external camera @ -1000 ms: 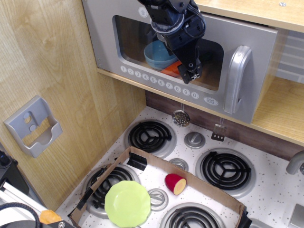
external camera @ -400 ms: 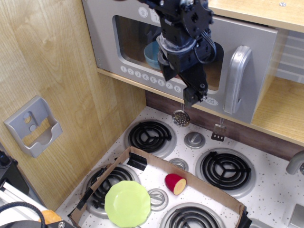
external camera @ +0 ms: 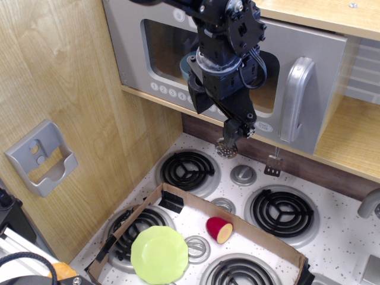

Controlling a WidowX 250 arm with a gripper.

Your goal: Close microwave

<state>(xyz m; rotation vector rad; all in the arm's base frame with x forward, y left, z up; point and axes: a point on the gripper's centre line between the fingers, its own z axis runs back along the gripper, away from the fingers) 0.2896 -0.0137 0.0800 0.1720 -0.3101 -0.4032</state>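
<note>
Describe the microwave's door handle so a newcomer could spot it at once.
Start at the silver-grey microwave set into the wooden cabinet above the stovetop. Follow its door to the right edge: the handle is a curved grey vertical bar, right of the window and the row of round white buttons.

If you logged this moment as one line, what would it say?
task: close microwave | gripper: below door window, in front of buttons, touching nothing seen | jaws: unclear | handle: free | stove: plate in box

Silver-grey microwave, door nearly shut
</note>
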